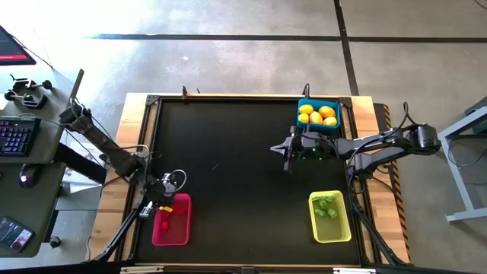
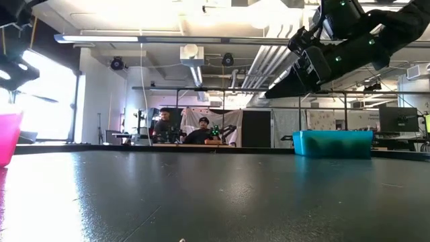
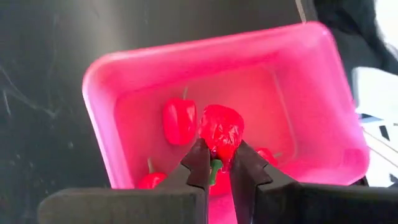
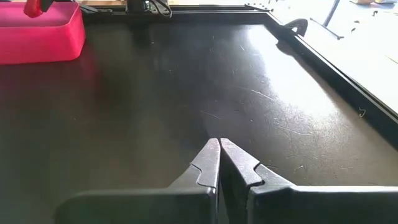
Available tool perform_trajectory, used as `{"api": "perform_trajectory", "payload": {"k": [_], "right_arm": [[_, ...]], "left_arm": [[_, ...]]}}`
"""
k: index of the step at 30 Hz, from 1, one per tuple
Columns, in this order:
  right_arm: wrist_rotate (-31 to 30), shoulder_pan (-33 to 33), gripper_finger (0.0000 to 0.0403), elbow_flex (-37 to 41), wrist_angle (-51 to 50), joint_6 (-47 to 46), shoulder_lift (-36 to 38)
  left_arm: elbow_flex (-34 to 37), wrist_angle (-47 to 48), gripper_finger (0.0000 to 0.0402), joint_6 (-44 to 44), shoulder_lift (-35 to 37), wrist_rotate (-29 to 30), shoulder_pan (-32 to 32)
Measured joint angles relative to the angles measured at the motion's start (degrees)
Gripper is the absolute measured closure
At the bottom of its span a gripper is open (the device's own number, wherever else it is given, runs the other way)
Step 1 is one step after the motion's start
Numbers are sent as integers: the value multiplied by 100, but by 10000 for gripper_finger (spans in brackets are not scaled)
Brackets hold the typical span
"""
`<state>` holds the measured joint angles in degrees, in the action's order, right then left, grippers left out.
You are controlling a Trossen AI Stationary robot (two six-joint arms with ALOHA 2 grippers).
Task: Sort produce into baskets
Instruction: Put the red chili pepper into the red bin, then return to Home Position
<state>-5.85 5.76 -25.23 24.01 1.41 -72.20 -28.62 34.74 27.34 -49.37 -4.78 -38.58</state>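
My left gripper (image 3: pixel 217 163) hovers over the pink-red basket (image 3: pixel 124 81), shut on a red piece of produce (image 3: pixel 221 132). Four more red pieces (image 3: pixel 179 121) lie on that basket's floor. In the high view this basket (image 1: pixel 181 228) sits at the table's near left. My right gripper (image 1: pixel 286 154) is shut and empty above mid-table, just beside the blue basket (image 1: pixel 318 129), which holds yellow lemon-like pieces (image 1: pixel 316 114). The yellow-green basket (image 1: pixel 332 230) at the near right holds green pieces (image 1: pixel 326 205). My left gripper pinches the red piece between its two fingertips (image 3: pixel 200 163) at the end that bears a green stem (image 3: pixel 215 170). The fingers slant down from above. The red body sticks out past the fingertips over the inside of the pink-red basket; whether it touches the floor cannot be told.
The black tabletop (image 1: pixel 228 175) has a raised frame all round (image 4: pixel 323 59). A desk with a keyboard (image 1: pixel 15 135) stands left of the table. Beyond the far edge, people sit in the room (image 2: pixel 181 131).
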Motion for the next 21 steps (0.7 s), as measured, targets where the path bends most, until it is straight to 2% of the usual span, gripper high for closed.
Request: {"api": "perform_trajectory", "payload": {"k": [8,14,21], "right_arm": [[0,0,403,0,-7,8,0],[0,0,403,0,-50,110,0],[0,0,403,0,-130,146,0]], "left_arm": [[0,15,372,517,-387,-77,-125],[0,-160,315,510,-444,-213,-125],[0,-302,252,309,-299,23,-121]]}}
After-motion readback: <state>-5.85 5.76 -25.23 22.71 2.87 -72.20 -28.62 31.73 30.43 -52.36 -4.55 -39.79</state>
